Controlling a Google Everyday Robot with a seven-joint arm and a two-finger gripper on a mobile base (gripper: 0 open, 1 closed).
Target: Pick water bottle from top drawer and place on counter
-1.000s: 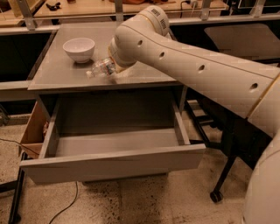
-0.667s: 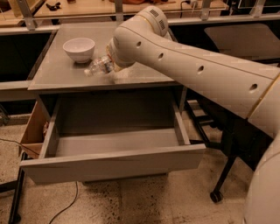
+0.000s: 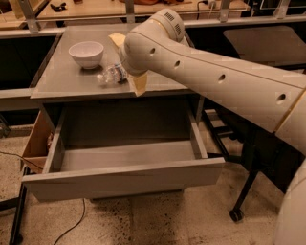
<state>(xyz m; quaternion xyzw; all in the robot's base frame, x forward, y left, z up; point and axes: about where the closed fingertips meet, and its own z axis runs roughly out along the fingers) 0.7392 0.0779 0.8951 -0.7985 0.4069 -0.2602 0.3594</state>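
Note:
The water bottle (image 3: 111,75), small, clear and crinkled, lies on its side on the grey counter (image 3: 62,81), just right of the white bowl. My gripper (image 3: 134,80) is at the bottle's right end, low over the counter, and is mostly hidden behind my own white arm (image 3: 201,72), which reaches in from the right. The top drawer (image 3: 124,179) is pulled fully open below the counter, and nothing shows inside it.
A round white bowl (image 3: 86,53) stands on the counter's back left. A brown wooden box (image 3: 37,141) sits left of the drawer. A light wooden tabletop (image 3: 95,7) runs behind. A black wheeled stand (image 3: 244,191) is on the right, and a cable (image 3: 71,225) lies on the floor.

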